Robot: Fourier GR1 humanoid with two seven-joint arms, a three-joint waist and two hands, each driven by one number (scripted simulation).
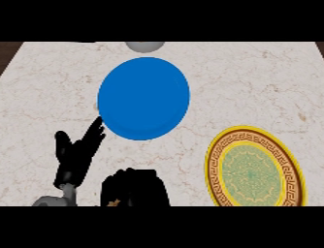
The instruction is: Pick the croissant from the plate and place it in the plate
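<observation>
Kitchen: marble counter [265, 82] bearing two dinner plates [144, 98].

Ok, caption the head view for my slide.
Left hand open beside blue plate; right hand curled low; patterned yellow plate on marble counter.

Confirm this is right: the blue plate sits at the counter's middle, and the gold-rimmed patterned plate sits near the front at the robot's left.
Wrong in one respect. The head view shows the blue plate at the counter's middle, but the gold-rimmed patterned plate sits near the front at the robot's right, not its left.
</observation>
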